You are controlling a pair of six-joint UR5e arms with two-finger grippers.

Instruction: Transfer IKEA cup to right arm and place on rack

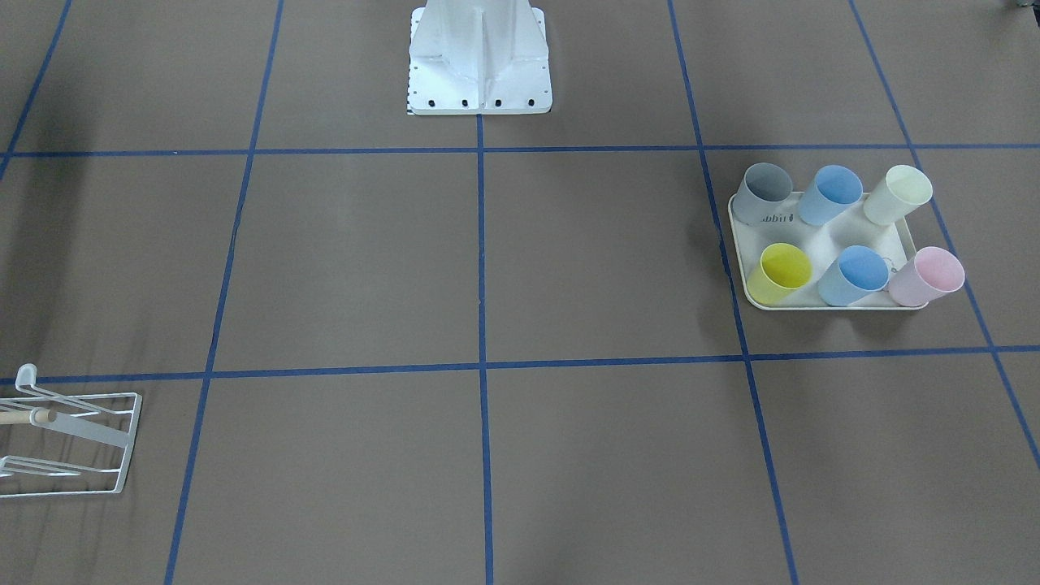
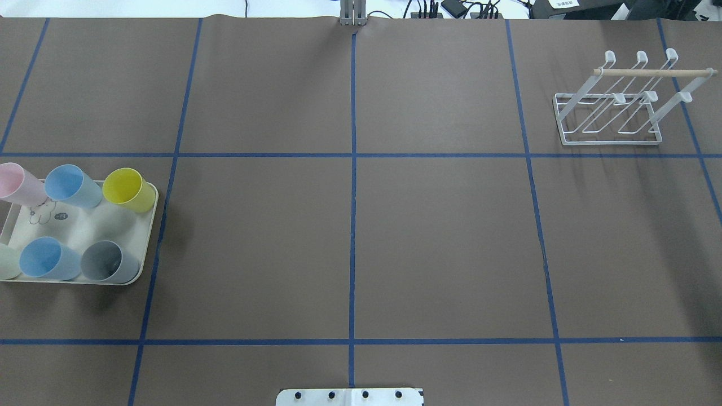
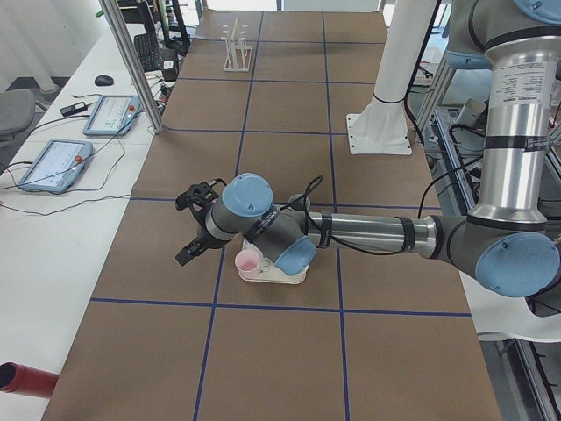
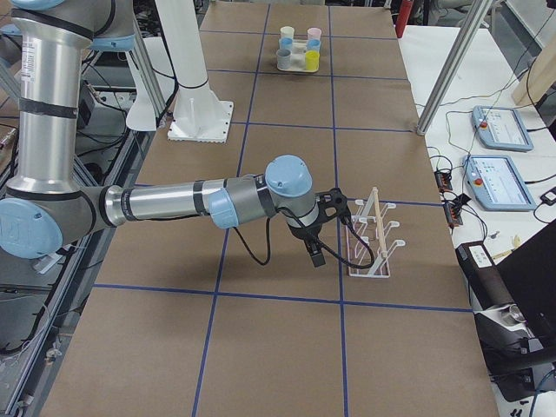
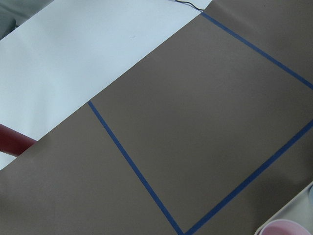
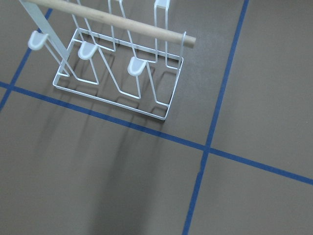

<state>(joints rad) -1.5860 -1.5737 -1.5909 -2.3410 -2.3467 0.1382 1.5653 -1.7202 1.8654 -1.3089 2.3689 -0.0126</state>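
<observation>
Our left claw [image 3: 187, 228] hovers with its grip wide open. Just beside and below it stands the pink cup [image 3: 248, 260] on the tray [image 2: 84, 228]. We should centre over its rim before descending. Far off, the right claw [image 4: 314, 248], equally open, hangs beside the rack [image 4: 372, 233].
</observation>
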